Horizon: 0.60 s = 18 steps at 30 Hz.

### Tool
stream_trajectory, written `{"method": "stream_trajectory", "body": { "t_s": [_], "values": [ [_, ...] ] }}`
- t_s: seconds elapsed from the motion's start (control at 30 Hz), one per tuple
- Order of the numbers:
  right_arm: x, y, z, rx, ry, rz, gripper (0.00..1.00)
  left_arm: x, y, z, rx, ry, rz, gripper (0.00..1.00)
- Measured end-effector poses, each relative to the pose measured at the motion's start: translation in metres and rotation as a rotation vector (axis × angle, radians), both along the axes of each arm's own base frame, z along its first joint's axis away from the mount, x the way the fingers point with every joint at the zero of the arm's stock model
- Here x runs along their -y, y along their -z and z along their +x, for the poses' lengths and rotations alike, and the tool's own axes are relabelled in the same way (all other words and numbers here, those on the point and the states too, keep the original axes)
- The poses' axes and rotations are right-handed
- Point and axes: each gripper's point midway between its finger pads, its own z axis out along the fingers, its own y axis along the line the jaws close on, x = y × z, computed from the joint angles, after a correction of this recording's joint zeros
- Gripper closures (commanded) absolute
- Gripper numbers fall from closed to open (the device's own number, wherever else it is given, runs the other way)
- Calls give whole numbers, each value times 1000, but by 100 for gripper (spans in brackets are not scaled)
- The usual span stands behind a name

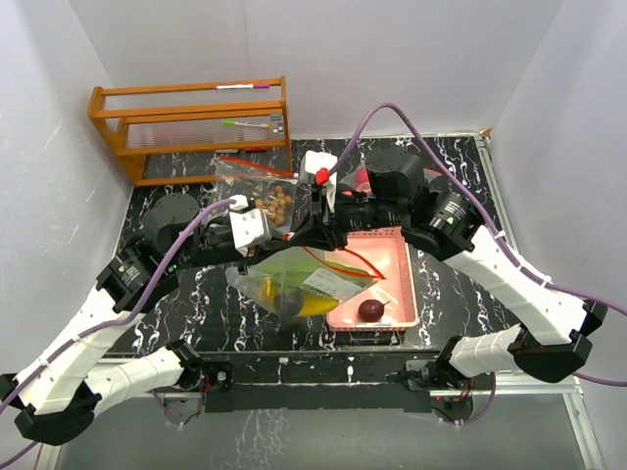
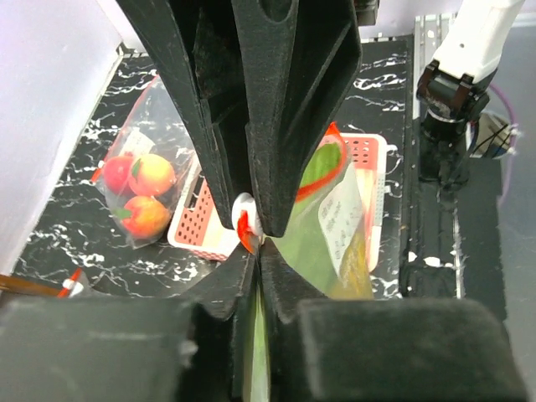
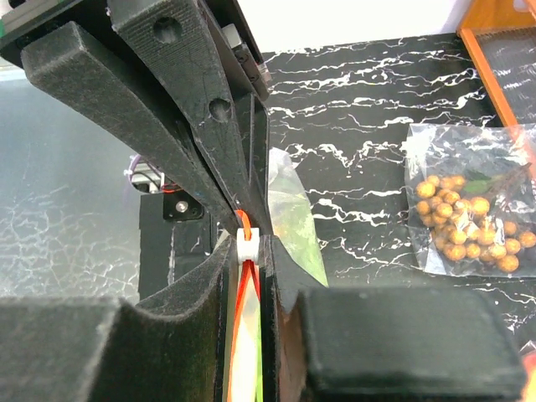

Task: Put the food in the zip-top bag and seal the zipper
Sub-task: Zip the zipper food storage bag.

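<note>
Inside right end effector: zip-top bag zipper.

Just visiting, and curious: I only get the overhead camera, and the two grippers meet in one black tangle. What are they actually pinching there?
Observer: The right wrist camera shows the right gripper shut on a white slider on the red zipper of the zip-top bag.
Operator: Neat. Anything else that the overhead view misses?
Observer: Yes. The left wrist camera shows a clear bag of red and orange round fruits lying beside the pink basket.
</note>
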Motion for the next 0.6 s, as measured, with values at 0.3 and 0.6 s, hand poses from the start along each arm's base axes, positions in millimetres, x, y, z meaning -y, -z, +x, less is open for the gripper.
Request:
{"method": "stream_trajectory", "body": {
  "t_s": [0.3, 0.6],
  "values": [
    [3, 6, -4, -18, -16, -22, 85, 5, 5, 0, -12, 28, 12, 100],
    [6, 7, 6, 11, 41, -34, 85, -2, 0, 15, -15, -82, 10, 100]
  ]
}}
